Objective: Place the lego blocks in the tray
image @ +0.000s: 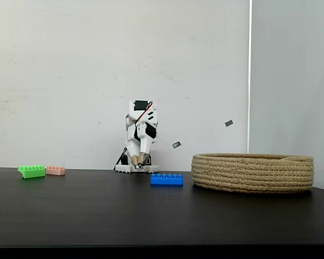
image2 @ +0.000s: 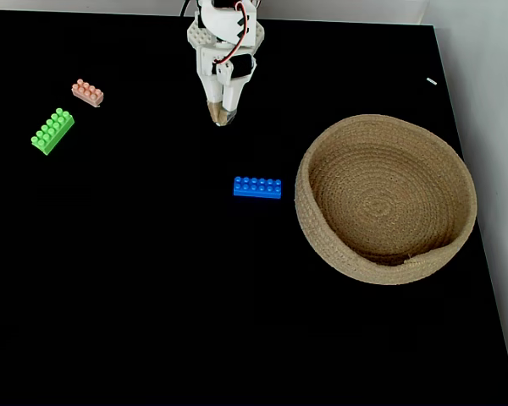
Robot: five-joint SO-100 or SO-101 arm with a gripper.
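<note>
The table (image2: pixel 152 321) is black, and nothing of the task looks done: the tray (image2: pixel 386 266), near the right edge in the top-down fixed view, holds no brick. The arm (image2: pixel 224 51) is folded at the far edge, its gripper (image2: pixel 223 118) pointing down with the fingertips drawn together and nothing between them. The blue brick (image2: pixel 257 187) lies just left of the tray, apart from its wall, and is probably the easiest first pick. The green brick (image2: pixel 52 131) sits near the left edge, with the pink brick (image2: pixel 87 92) just beyond it, toward the far left corner. All three remain to be moved.
</note>
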